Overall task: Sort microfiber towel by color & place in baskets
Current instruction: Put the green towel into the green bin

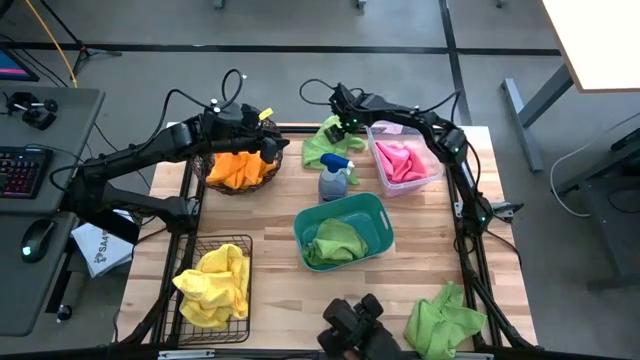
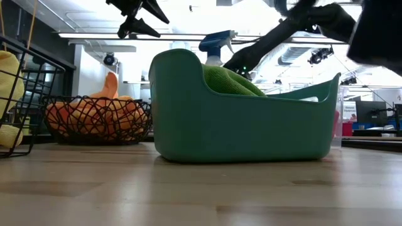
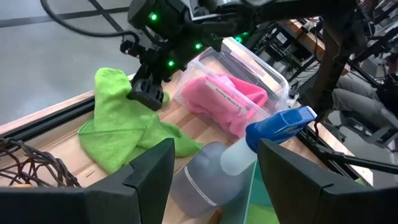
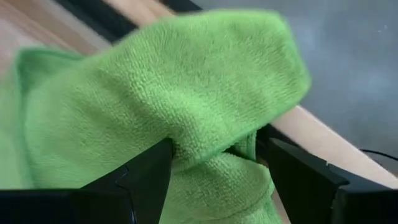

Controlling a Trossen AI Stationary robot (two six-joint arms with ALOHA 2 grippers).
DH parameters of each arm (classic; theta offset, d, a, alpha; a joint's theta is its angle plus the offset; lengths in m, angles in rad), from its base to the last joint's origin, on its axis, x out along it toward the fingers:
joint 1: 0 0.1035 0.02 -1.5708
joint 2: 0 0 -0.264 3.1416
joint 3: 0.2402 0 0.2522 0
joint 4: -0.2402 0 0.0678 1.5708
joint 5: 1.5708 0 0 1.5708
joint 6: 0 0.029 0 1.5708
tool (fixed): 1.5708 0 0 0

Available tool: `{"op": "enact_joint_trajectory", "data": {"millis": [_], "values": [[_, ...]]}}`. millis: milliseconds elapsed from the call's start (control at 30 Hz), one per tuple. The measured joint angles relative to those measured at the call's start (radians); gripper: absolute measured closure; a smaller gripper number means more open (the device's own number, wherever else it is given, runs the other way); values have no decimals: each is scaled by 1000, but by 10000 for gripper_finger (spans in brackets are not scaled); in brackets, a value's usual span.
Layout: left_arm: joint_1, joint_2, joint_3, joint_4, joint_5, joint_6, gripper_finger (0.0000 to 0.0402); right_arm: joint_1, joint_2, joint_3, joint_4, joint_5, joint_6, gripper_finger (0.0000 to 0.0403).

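- Nearest the front edge of the table [image 1: 290, 320], a lime green towel [image 1: 443, 318] lay loose at the right corner, well apart from both grippers, and yellow towels [image 1: 213, 283] filled the rectangular black wire basket [image 1: 176, 318] at the left corner.
- At mid-table, the teal-green tub [image 1: 376, 214] held one folded green towel [image 1: 336, 243]; the grey spray bottle [image 1: 333, 177] stood just behind it.
- Farther back on the left, orange towels [image 1: 238, 167] sat heaped in the round dark wire basket [image 1: 268, 180]. The left gripper [image 1: 270, 146] hovered at that basket's far right rim, its fingers spread apart and holding nothing.
- At the far edge, a second loose green towel [image 1: 320, 148] lay crumpled between the round basket and the clear plastic bin [image 1: 434, 175] of pink towels [image 1: 398, 161].
- The right gripper [image 1: 345, 122] stood directly over that cloth's far end, fingers [image 4: 144, 177] parted with a fold of green pile bulging between them, apparently not yet pinched.
- The right arm looked clearly the nearer for this pick: the towel lay straight below its fingertips, its longer side seeming to run toward the spray bottle. From there, the tub would be a short carry toward the front of the table.
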Motion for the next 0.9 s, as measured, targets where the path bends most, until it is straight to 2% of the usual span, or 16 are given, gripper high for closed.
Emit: {"op": "enact_joint_trajectory", "data": {"millis": [100,167,233,333,367,600,800,900], "values": [[0,0,0,-1,0,-7,183,1,20,0,-15,7,-38,160],[0,0,0,-1,0,-7,183,2,22,1,-16,19,-64,188],[0,0,0,-1,0,-7,183,5,24,2,-18,40,-87,238],[0,0,0,-1,0,-7,183,10,19,1,-19,45,-118,353],[0,0,0,-1,0,-7,183,11,16,1,-20,41,-132,376],[1,-10,25,-1,0,20,183,12,-86,0,-17,38,-168,397],[0,-23,91,0,-50,96,183,2,-280,0,77,34,-181,400],[0,-28,117,2,-79,133,183,2,-391,0,131,-3,-199,401]]}}
